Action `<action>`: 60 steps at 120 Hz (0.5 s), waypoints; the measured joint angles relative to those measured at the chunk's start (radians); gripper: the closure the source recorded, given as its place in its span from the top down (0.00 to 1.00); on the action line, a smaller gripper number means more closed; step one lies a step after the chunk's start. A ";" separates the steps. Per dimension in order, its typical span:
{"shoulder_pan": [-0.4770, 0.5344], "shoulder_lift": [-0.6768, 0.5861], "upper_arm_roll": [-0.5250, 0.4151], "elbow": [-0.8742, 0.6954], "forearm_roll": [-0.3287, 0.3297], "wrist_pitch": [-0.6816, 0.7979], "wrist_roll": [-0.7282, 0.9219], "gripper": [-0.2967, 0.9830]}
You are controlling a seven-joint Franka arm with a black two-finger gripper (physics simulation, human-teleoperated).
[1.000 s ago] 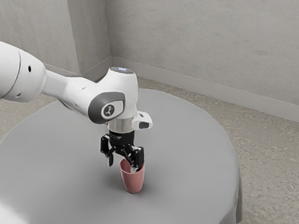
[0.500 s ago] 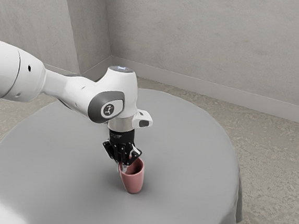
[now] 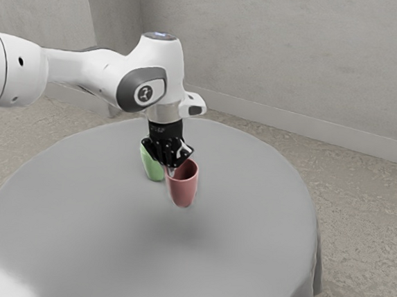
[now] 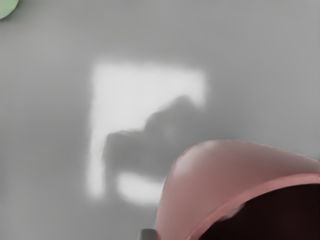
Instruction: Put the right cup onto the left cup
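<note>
My gripper (image 3: pixel 171 170) is shut on the left wall of the pink cup (image 3: pixel 183 191), which hangs upright above the table. Behind my gripper in the exterior view stands a green cup (image 3: pixel 153 169), its upper part partly covered by the fingers. In the wrist view the pink cup (image 4: pixel 200 172) is large at the lower edge, its dark opening showing. A bit of the green cup (image 4: pixel 7 7) appears there too, apart from the pink one.
The round table (image 3: pixel 94 230) has a grey cover. In the wrist view a bright patch of light and a shadow lie on the tabletop (image 4: pixel 265 65). A wall (image 3: pixel 296 60) rises beyond the table.
My fingers closed on the pink cup's wall, and the arm then rose, lifting the cup off the table. The green cup, earlier hidden behind the arm, has come into sight.
</note>
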 joint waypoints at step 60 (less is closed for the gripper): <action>0.115 0.039 0.115 0.239 0.022 -0.164 0.140 0.15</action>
